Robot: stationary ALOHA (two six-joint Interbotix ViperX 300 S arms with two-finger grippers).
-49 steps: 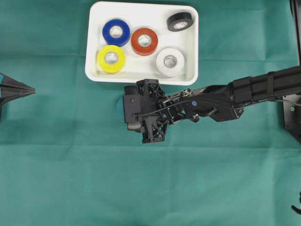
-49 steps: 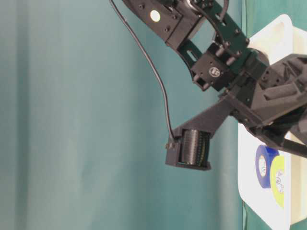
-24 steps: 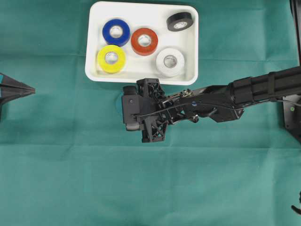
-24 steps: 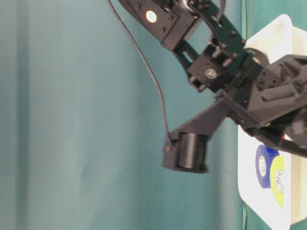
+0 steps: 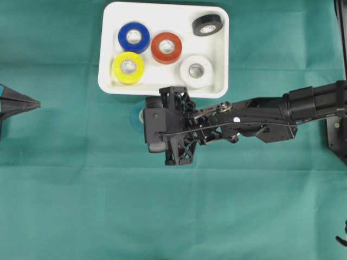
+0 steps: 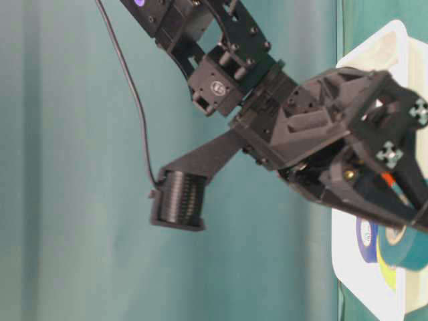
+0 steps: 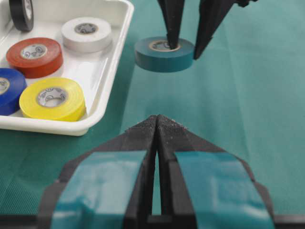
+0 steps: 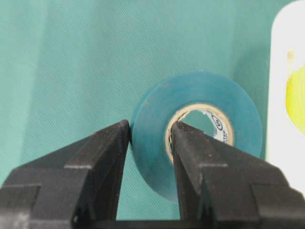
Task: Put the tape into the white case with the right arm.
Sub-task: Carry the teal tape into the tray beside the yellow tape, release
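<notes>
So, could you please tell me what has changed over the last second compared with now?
The right arm's gripper has lifted the teal tape roll, jaws pinching its wall, one inside the core; the roll now peeks out beside the white plastic case's near rim. The five rolls in the case and the shut left gripper stayed put.
</notes>
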